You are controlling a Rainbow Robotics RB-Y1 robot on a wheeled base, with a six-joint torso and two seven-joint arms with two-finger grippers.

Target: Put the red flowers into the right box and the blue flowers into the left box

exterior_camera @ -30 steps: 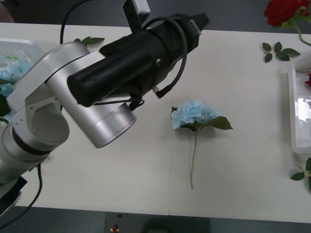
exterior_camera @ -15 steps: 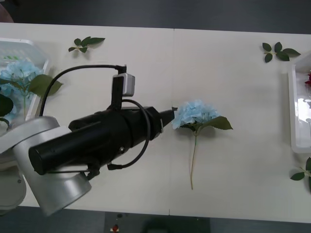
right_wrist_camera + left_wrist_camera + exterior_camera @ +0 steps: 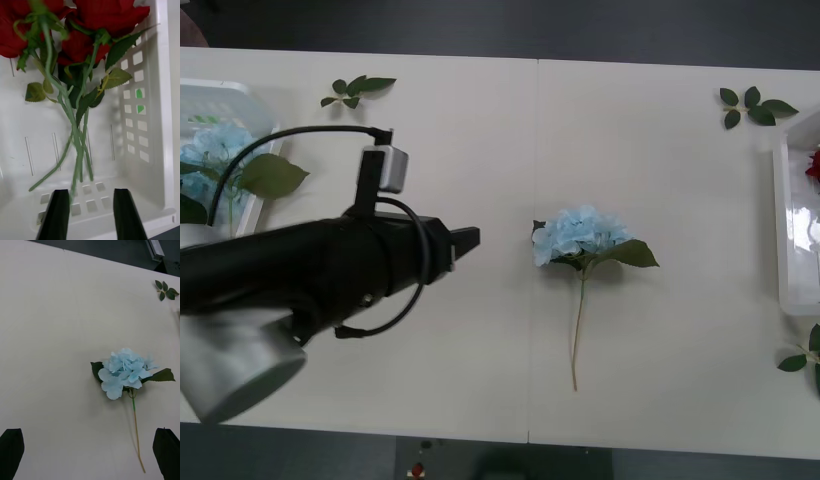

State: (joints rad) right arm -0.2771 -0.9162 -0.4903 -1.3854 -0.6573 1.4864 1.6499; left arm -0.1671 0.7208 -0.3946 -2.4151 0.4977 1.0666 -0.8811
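One blue flower [image 3: 580,235] lies in the middle of the table, stem toward me; the same blue flower [image 3: 123,373] shows ahead of the left wrist camera. My left gripper [image 3: 465,240] hovers to its left, and its fingers [image 3: 11,450] stand wide open and empty. More blue flowers [image 3: 215,150] rest in the left box [image 3: 225,95]. The right box [image 3: 790,240] sits at the right edge with a red bloom [image 3: 813,165]. My right gripper [image 3: 92,215] is open above the right box [image 3: 157,123], over the stems of the red flowers [image 3: 93,22].
Loose green leaf sprigs lie at the back left [image 3: 358,88], the back right [image 3: 752,105] and the front right edge [image 3: 805,355]. The table's front edge runs close below the lone flower's stem.
My left arm swung down from high over the table, passed near the blue flower's head, still well above the table, then drew back to the left. A red bloom at the far right corner has left the view.
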